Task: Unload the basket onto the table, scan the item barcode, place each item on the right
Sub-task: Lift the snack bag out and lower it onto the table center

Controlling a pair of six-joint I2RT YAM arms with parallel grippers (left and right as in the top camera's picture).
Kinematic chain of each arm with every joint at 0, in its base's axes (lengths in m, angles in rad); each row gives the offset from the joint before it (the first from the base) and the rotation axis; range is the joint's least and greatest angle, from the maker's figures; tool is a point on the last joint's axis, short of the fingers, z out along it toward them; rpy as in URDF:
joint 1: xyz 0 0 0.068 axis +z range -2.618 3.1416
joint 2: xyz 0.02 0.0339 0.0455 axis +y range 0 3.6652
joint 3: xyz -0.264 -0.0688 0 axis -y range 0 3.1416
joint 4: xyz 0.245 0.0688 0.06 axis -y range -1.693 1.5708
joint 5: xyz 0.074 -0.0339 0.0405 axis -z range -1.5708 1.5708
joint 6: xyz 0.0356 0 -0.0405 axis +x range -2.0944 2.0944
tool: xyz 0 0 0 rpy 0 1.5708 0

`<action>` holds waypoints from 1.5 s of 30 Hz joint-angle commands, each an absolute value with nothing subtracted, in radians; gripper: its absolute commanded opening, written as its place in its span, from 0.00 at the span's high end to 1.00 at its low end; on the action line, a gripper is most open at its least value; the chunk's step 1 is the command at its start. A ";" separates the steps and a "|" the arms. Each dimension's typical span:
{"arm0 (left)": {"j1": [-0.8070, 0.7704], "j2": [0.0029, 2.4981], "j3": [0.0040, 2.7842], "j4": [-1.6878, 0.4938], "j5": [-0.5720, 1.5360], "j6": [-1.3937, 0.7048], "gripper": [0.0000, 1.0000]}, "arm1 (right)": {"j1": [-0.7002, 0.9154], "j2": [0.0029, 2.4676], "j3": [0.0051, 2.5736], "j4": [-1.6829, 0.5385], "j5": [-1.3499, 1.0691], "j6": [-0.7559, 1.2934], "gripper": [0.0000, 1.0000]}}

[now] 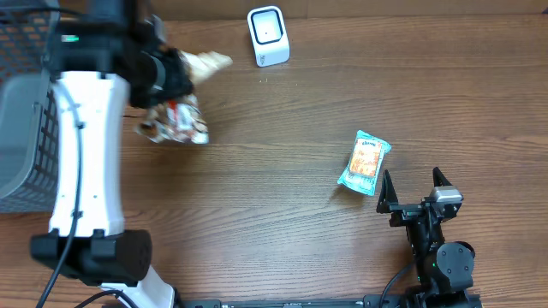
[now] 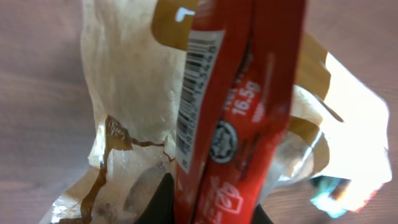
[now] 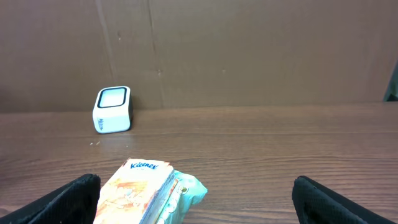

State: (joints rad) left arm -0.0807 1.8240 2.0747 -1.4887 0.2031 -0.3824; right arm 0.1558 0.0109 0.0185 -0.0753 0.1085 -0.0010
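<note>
Wooden table (image 1: 282,231); grey mesh basket (image 1: 19,51) at its far-left edge. Left gripper (image 1: 175,79) clamped on red snack packet (image 2: 239,106), left of white scanner (image 1: 268,36). Right gripper (image 1: 412,176) jaws wide, empty, near tissue pack (image 1: 365,161). Packet's barcode (image 2: 191,93) faces left wrist camera.

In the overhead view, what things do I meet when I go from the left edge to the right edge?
Mesh basket → snack packet → white barcode scanner → Kleenex tissue pack → right fingers
</note>
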 commanded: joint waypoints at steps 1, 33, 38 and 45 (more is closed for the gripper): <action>-0.175 1.833 1.934 -1.444 0.079 -0.555 0.96 | 0.152 0.003 0.008 -0.073 0.110 -0.008 0.00; -0.349 1.833 1.292 -1.015 -0.105 -0.848 0.30 | 0.152 0.003 0.008 -0.073 0.110 -0.008 0.00; -0.349 1.833 1.292 -1.016 -0.105 -0.770 0.08 | 0.152 0.003 0.008 -0.073 0.110 -0.008 0.00; -0.350 1.833 1.289 -1.043 -0.108 -0.700 0.00 | 0.152 0.003 0.008 -0.073 0.110 -0.008 0.00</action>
